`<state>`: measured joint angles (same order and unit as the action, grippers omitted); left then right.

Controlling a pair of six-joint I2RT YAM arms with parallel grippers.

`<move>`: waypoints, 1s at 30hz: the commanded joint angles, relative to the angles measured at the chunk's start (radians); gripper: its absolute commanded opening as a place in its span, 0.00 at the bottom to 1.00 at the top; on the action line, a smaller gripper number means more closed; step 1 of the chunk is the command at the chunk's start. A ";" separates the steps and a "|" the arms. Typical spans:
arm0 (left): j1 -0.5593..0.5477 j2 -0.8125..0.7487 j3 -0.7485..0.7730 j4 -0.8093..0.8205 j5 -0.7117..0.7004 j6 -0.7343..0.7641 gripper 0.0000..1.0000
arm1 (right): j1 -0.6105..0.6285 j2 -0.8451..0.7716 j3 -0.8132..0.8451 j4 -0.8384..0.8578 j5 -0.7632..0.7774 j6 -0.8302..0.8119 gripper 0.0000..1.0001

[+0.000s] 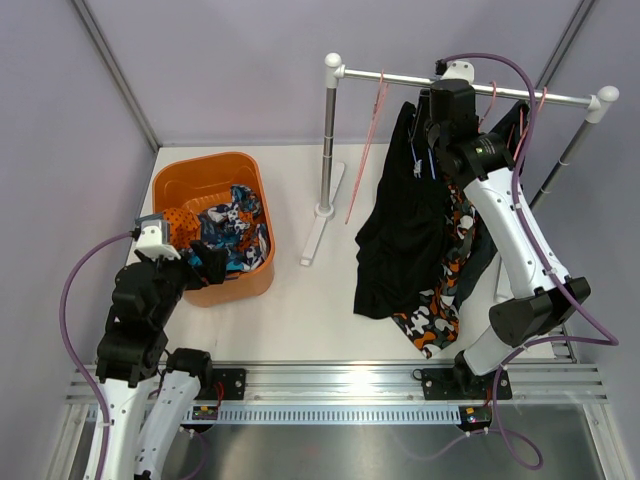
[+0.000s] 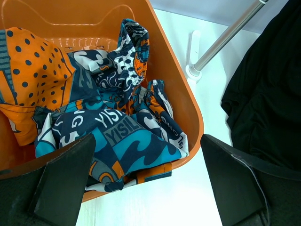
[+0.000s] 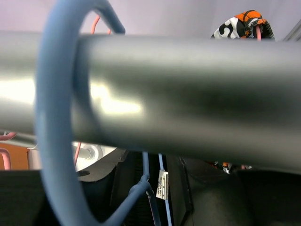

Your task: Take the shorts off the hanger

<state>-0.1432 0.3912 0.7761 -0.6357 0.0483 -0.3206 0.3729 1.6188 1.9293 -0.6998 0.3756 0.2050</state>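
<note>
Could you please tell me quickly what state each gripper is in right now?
Left gripper: jaws open, holding nothing.
Right gripper: up at the rail; jaws partly open; whether they are closing cannot be told.

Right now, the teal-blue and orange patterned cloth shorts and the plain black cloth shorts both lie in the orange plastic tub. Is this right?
Only the teal-blue patterned shorts lie in the orange plastic tub. The plain black cloth shorts hang from the grey metal rail, as the top external view shows.
</note>
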 commanded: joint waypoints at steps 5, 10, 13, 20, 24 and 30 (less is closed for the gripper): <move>-0.007 0.012 0.000 0.027 -0.013 0.017 0.99 | -0.006 -0.025 0.017 0.036 0.017 -0.006 0.30; -0.010 0.014 0.000 0.025 -0.013 0.017 0.99 | -0.005 -0.037 0.000 0.042 0.023 -0.010 0.15; -0.013 0.017 0.000 0.025 -0.013 0.017 0.99 | -0.005 -0.051 -0.004 0.043 0.031 -0.013 0.07; -0.015 0.023 0.000 0.027 -0.013 0.017 0.99 | -0.005 -0.115 0.043 0.004 0.016 -0.013 0.00; -0.015 0.025 0.000 0.027 -0.011 0.017 0.99 | -0.005 -0.155 0.066 -0.045 -0.013 0.000 0.00; -0.016 0.032 -0.001 0.028 -0.007 0.017 0.99 | -0.003 -0.256 -0.015 -0.101 -0.089 0.027 0.00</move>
<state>-0.1539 0.4099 0.7761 -0.6361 0.0475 -0.3202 0.3721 1.4498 1.9232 -0.8055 0.3355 0.2104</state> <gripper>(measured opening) 0.988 0.116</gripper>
